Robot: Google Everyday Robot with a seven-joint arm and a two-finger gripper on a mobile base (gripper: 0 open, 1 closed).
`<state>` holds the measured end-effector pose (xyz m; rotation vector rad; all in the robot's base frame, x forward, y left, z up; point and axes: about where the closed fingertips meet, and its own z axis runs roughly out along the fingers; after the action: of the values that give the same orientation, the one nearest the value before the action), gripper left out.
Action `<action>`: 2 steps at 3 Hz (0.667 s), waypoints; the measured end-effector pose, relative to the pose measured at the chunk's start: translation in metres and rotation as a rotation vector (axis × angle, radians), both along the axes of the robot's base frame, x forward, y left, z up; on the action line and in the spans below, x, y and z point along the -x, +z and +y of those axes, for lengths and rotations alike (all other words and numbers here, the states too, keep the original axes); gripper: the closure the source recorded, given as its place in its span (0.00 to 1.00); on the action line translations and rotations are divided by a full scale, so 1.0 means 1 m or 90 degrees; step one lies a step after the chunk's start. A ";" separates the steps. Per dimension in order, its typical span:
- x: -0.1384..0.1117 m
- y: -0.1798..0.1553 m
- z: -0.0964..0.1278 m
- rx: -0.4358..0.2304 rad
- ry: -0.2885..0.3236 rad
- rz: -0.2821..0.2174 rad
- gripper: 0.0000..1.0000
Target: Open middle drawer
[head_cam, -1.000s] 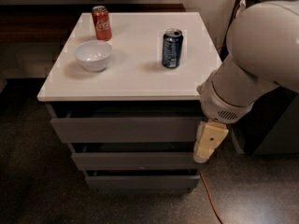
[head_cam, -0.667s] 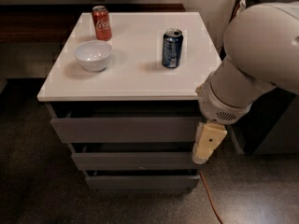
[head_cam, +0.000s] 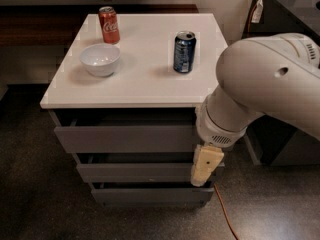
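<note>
The grey cabinet has three drawer fronts under a white top (head_cam: pixel 145 86). The middle drawer (head_cam: pixel 135 172) is the flat grey strip between the taller top front (head_cam: pixel 125 138) and the narrower bottom front (head_cam: pixel 150 194), with a dark gap above it. My gripper (head_cam: pixel 205 166), cream-coloured, hangs from the large white arm (head_cam: pixel 265 89). It points down in front of the right end of the middle drawer's front, overlapping that end. I cannot tell whether it touches the front.
On the white top stand a red cola can (head_cam: pixel 108 24) at the back left, a white bowl (head_cam: pixel 100 59) in front of it, and a dark blue can (head_cam: pixel 184 52) at the right. A dark unit (head_cam: pixel 285 144) stands to the right. An orange cable (head_cam: pixel 225 214) runs across the floor.
My arm and gripper have moved left and slightly down, from beside the cabinet's right edge to in front of the middle drawer's right end. The drawers and the objects on top have not moved.
</note>
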<state>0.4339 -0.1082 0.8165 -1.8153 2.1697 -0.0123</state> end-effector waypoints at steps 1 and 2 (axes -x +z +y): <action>-0.001 -0.020 0.011 -0.015 0.002 0.007 0.00; 0.003 -0.043 0.028 -0.034 0.025 0.014 0.00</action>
<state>0.4308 -0.0802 0.7732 -1.8371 2.1275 0.0740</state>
